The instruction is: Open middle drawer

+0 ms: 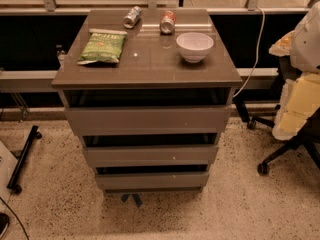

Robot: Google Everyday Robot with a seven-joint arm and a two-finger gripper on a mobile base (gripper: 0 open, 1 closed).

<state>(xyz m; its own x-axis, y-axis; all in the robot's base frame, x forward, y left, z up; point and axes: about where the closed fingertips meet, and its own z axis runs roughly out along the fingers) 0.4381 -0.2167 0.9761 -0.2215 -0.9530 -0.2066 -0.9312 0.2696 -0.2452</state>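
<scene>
A grey-brown cabinet (145, 71) stands in the middle of the camera view with three handleless drawers stacked below its top. The middle drawer (150, 155) has a flat grey-brown front with a tiny pale speck right of centre. It sits flush in line with the others, with a dark gap above it. The tallest, widest drawer front (148, 120) is above it and the smallest (152, 180) is below. My gripper is in view at right.
On the cabinet top lie a green chip bag (102, 47), two cans (132, 17) (168, 22) and a white bowl (194, 46). An office chair (280, 149) stands at right. A black stand (22, 159) is at left. Speckled floor lies in front.
</scene>
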